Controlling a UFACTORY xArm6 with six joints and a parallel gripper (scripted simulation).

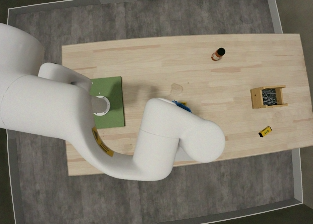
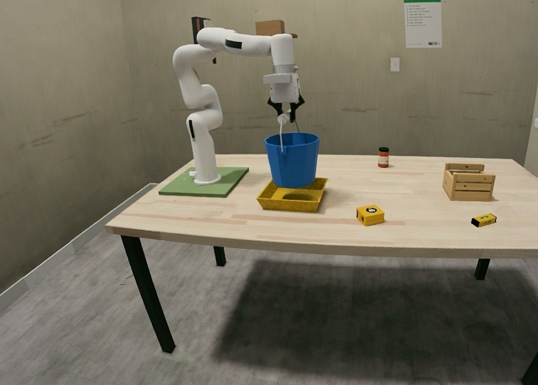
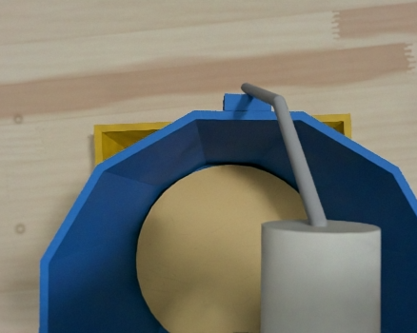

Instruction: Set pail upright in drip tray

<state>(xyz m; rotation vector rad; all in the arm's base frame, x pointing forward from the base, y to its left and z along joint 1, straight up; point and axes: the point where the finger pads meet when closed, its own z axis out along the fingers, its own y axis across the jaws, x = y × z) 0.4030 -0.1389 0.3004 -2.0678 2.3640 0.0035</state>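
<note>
A blue pail (image 2: pixel 292 158) hangs upright by its grey wire handle, its base over the middle of the yellow drip tray (image 2: pixel 292 195) and a little above the tray's floor. My gripper (image 2: pixel 284 115) is shut on the white grip of the handle (image 3: pixel 321 271), straight above the pail. In the wrist view I look down into the pail (image 3: pixel 225 228); the tray's far corners (image 3: pixel 115 138) show beyond its rim. In the overhead view my arm hides nearly all of both; only a blue edge of the pail (image 1: pixel 182 106) shows.
A small yellow box (image 2: pixel 369 214) lies right of the tray. A wooden crate of nails (image 1: pixel 269 96), a yellow level (image 1: pixel 265 131) and an orange jar (image 1: pixel 218 54) stand further right. The green base plate (image 1: pixel 108 101) is to the left.
</note>
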